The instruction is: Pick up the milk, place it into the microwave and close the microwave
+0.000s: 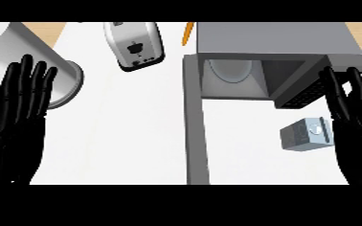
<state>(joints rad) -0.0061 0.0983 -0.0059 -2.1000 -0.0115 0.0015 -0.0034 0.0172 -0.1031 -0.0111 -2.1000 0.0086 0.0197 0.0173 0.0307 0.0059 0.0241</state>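
- Your left hand [25, 103] shows at the left edge of the head view, held up flat, its fingers straight, slightly spread and pointing toward the top of the view.
- Your right hand [345, 106] shows at the right edge, seen nearly edge-on, fingers stretched upward; it looks open, though the edge of the view cuts part of it off.
- Both hands hold nothing, and they sit well apart from each other.

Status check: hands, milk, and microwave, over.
Left hand open, resting at left edge. Right hand open beside milk, not holding. Milk on counter before open microwave. Nothing in the way.
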